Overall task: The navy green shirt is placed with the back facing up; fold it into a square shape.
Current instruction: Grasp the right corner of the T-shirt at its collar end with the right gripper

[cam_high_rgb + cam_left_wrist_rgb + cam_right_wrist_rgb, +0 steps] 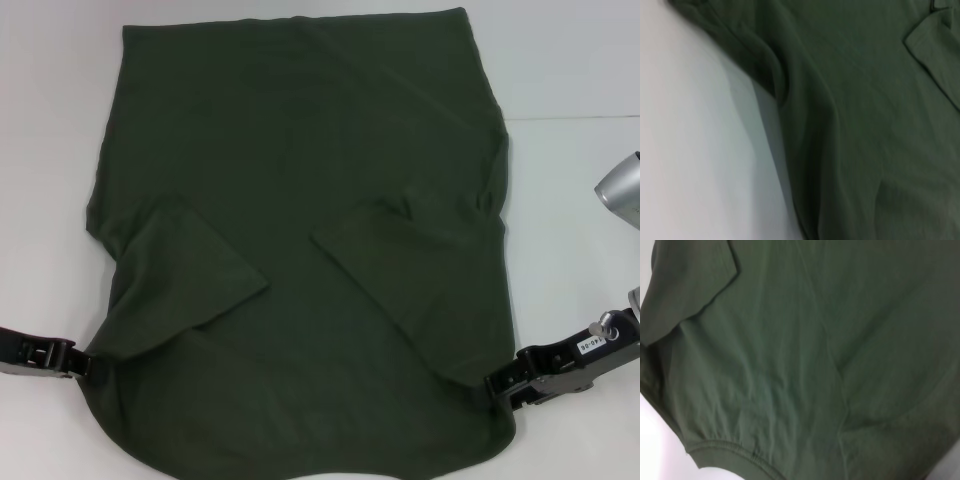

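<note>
The navy green shirt [300, 200] lies plain side up on the white table [50, 150], filling most of the head view. Both sleeves are folded inward, one on the left [185, 270] and one on the right [400, 260]. My left gripper [85, 362] is shut on the shirt's near left edge, where the cloth draws to a point. My right gripper [498, 385] is closing on the near right edge. The left wrist view shows the cloth [865, 125] with a shadow under its edge. The right wrist view shows the cloth [815, 340] and a stitched hem [725, 447].
Bare white table shows to the left [690, 150] and right [570, 200] of the shirt. A silver part of the right arm [622, 190] hangs over the table's right side.
</note>
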You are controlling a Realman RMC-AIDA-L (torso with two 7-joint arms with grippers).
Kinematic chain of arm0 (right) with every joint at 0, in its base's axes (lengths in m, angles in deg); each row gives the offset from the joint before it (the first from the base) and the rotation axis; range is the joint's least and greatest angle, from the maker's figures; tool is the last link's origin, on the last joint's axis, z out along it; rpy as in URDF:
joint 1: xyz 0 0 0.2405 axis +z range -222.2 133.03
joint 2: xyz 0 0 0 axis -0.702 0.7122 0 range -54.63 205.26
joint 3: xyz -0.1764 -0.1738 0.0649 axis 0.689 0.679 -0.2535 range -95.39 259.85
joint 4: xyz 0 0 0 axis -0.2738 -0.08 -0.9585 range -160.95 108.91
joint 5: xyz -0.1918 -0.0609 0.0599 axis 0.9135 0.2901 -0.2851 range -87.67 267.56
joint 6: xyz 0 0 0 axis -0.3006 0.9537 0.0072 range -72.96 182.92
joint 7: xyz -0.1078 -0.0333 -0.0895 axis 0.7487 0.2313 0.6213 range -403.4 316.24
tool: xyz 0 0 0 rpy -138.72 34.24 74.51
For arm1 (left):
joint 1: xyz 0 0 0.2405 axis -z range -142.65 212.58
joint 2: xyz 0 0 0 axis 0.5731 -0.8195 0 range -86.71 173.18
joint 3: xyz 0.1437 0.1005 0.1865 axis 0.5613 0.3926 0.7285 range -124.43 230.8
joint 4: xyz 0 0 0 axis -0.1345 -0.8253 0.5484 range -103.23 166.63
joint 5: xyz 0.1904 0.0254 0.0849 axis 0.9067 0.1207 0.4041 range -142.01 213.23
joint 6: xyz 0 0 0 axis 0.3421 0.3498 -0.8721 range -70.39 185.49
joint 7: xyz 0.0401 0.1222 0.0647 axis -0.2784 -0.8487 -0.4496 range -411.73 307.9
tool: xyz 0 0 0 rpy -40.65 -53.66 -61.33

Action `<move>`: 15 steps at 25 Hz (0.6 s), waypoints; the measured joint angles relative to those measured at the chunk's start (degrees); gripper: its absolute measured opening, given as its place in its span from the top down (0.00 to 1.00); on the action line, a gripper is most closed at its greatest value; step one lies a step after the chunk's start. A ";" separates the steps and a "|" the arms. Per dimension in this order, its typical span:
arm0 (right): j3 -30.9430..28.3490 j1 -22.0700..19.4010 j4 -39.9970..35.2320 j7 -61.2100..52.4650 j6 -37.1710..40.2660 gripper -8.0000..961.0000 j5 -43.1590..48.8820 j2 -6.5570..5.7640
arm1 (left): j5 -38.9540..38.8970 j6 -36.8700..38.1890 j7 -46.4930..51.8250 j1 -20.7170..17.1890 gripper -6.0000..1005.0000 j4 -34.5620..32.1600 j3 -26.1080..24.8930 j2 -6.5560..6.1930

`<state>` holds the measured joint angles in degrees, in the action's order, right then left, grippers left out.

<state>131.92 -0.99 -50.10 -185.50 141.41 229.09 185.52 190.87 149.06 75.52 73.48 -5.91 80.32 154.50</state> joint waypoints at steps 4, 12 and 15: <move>1.45 0.02 -0.10 0.23 -1.35 0.45 0.01 0.32 | -0.03 -0.07 0.00 0.06 0.96 0.00 0.02 0.00; 2.42 0.12 -1.07 2.08 -2.18 0.67 0.03 0.96 | -0.05 -0.12 0.00 0.25 0.96 0.00 -0.03 0.00; 2.34 0.16 -1.41 2.10 -1.96 0.80 -0.01 0.75 | -0.05 -0.18 0.00 0.26 0.96 0.00 -0.13 -0.03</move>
<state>134.26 -0.83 -51.51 -183.41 139.44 229.08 186.28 190.82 148.87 75.52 73.74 -5.91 80.19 154.47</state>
